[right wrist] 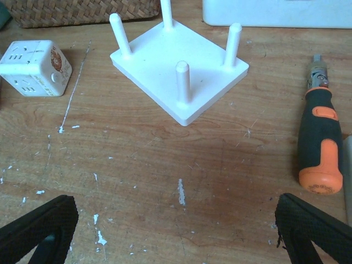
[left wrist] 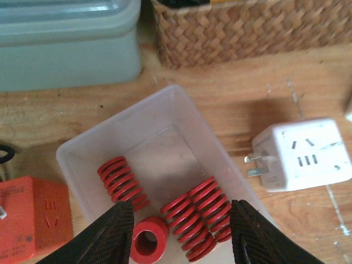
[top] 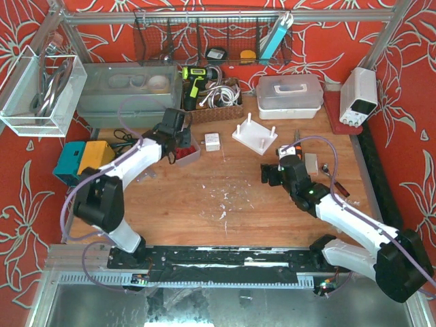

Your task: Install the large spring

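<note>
Your left gripper [left wrist: 181,231] hangs over the bin [left wrist: 206,148], jaws half open and empty; the large spring [left wrist: 190,228] looks stiff, light, roll-prone — pinch across its coils, mid-length.

Four red coil springs lie in a clear plastic bin [left wrist: 204,137]. One spring [left wrist: 122,184] lies alone on the left, slanted. A pair of springs [left wrist: 199,217] lies side by side, touching, along the right wall. The end-on spring [left wrist: 148,240] shows its round open end between them. The white base plate [right wrist: 165,66] sits flat on the wooden table [right wrist: 165,165], well apart from the bin. It carries four upright, round-tipped pegs [right wrist: 183,82], one near each corner.
</note>
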